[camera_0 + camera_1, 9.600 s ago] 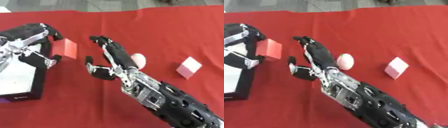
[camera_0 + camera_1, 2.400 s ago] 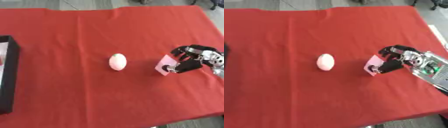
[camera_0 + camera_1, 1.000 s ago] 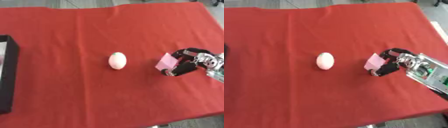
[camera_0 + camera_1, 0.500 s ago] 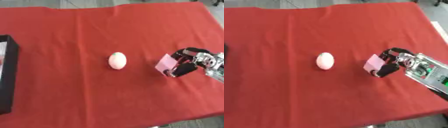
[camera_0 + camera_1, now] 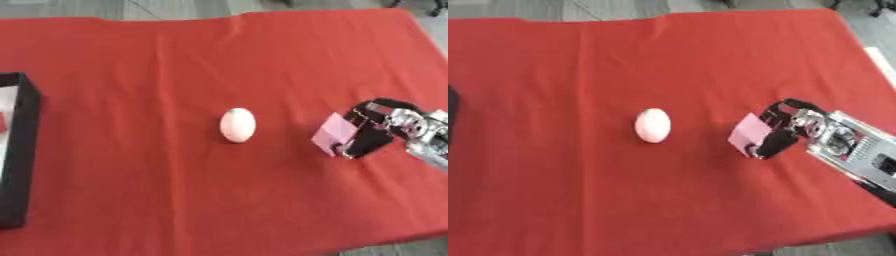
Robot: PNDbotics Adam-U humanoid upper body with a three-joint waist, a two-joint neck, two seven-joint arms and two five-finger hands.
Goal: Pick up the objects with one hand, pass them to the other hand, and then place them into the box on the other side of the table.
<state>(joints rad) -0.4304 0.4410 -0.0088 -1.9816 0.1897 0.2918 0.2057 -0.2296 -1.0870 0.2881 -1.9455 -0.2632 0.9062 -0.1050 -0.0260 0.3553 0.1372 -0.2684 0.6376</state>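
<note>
A pink cube is held at the right of the red table, with my right hand curled round it from the right. A pale pink ball lies alone near the middle of the cloth. The black box stands at the left edge, with a red object just visible inside it. My left hand shows in no view.
The red cloth covers the whole table; grey floor shows past its far edge and lower right corner. My right forearm comes in from the right edge.
The right hand has moved from near the ball to the pink cube and come down. Earlier, the left hand was at the left by the box with a red cube.
</note>
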